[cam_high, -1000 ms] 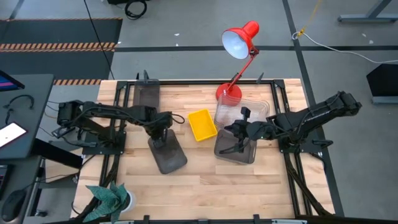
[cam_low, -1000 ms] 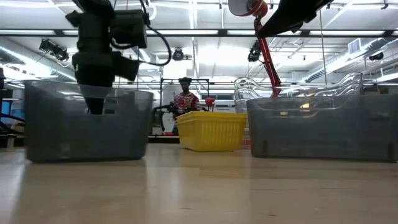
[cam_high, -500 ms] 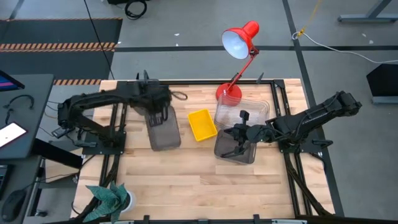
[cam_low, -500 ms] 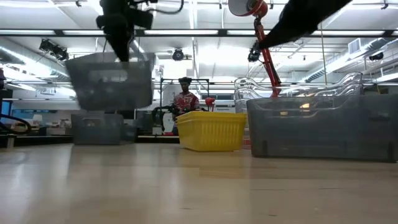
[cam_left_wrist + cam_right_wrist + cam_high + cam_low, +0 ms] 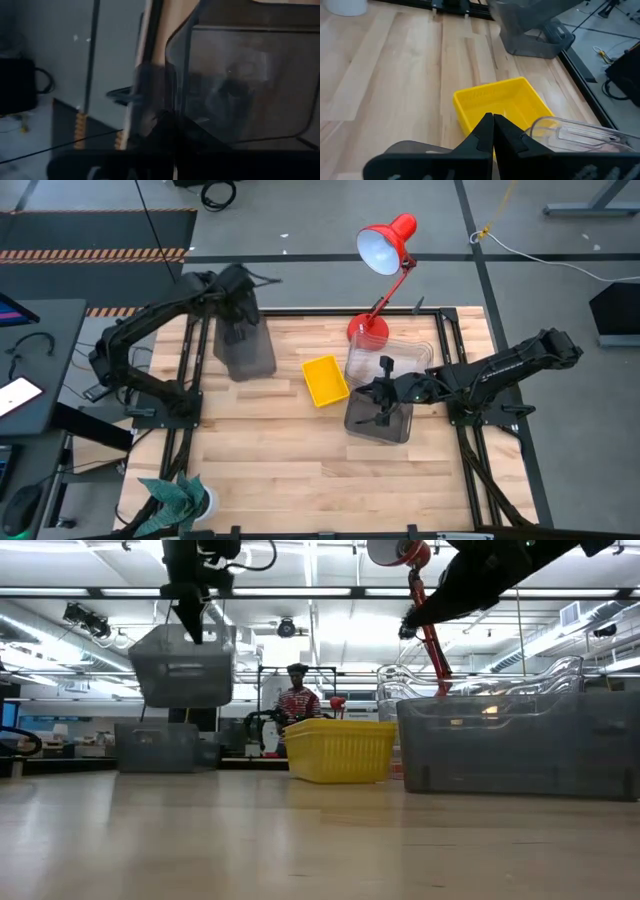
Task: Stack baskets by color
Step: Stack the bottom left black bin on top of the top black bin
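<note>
My left gripper (image 5: 240, 318) is shut on a smoky dark-grey basket (image 5: 247, 348) and holds it in the air over the table's far left part. Below and behind it a second grey basket (image 5: 155, 747) stands on the table. A small yellow basket (image 5: 325, 380) sits at mid-table. To its right stands a third grey basket (image 5: 378, 425), with clear baskets (image 5: 405, 355) stacked behind it. My right gripper (image 5: 382, 402) hovers shut over that right-hand grey basket, with nothing between its fingers (image 5: 493, 127). My left gripper holds the grey basket by the top rim of its far short wall (image 5: 190, 636), coming from above with the fingers pointing steeply down. The basket hangs below the fingers, lifted clear of the table and slightly tilted. In the left wrist view the dark fingers (image 5: 174, 142) hide the exact place of contact.
A red desk lamp (image 5: 385, 245) stands with its base at the table's far edge, beside the clear baskets. A green plant (image 5: 178, 498) sits at the near left corner. Black frame rails (image 5: 190, 370) run along both sides. Bare wood lies across the near half.
My left gripper has lifted the grey basket off the table and carried it up and toward the far left, turning it from slanted to nearly square with the table. It is now above the grey basket standing there. My right gripper has sunk a little.
</note>
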